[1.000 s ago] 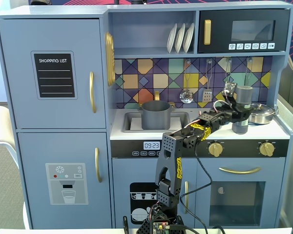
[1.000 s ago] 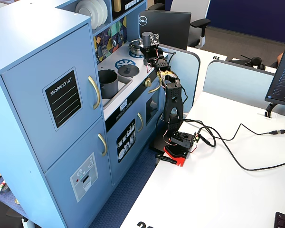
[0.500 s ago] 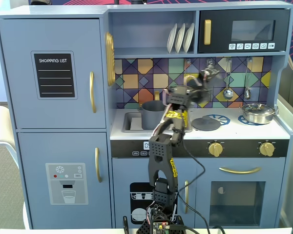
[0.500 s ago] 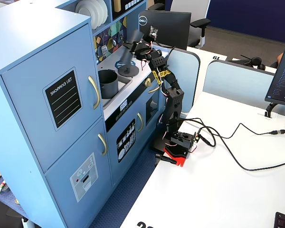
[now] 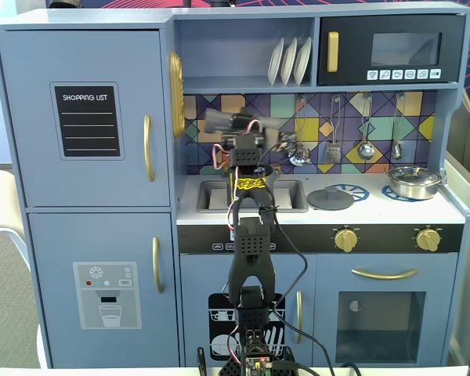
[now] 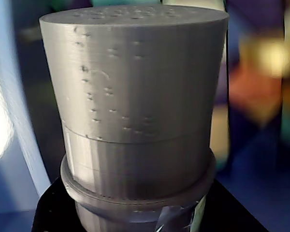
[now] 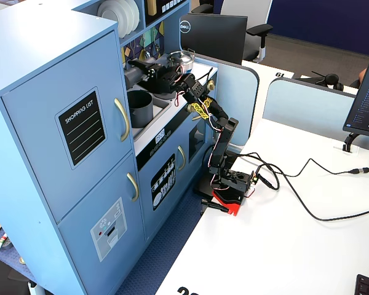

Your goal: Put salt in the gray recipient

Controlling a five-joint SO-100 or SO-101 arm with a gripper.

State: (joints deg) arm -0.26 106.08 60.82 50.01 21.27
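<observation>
My hand [image 7: 141, 72] grips the salt shaker [image 6: 135, 106], holding it tipped sideways in the air above the gray pot [image 7: 139, 108], which sits in the sink [image 5: 294, 196].

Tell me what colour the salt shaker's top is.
Plain matte gray; the salt shaker fills the wrist view, where it shows best.

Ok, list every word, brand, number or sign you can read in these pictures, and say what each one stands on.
"SHOPPING LIST": on the black chalkboard panel of the upper fridge door, also readable in the other fixed view.
"DELL": logo on the back of the monitor.
"61": on the white desk top behind the divider, partly cut off.
Microwave button icons, water dispenser panel, oven display: too small to read.
Salt shaker: no text visible.
</observation>
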